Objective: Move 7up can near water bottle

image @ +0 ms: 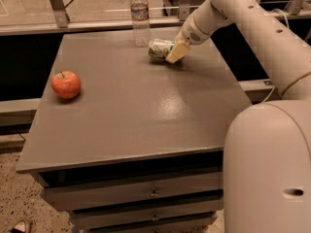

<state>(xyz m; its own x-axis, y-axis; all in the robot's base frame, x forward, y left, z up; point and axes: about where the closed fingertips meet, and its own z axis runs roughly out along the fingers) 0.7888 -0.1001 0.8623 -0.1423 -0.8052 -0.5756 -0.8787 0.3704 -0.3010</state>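
Trouble would come from the 7up can [158, 49], held sideways just right of the water bottle [140, 18] at the table's [126, 130] far edge: the gripper [174, 52], jaws clamped on it, could nudge the bottle over, or the released can could roll.

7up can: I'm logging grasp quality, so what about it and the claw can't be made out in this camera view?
- Claw, at the table's far side beside the water bottle: its far finger is hidden behind the 7up can it grips.
- Can's right end: covered by the near finger.
- Whether the can touches the table: unclear from this angle.
- Can's lettering: too small.
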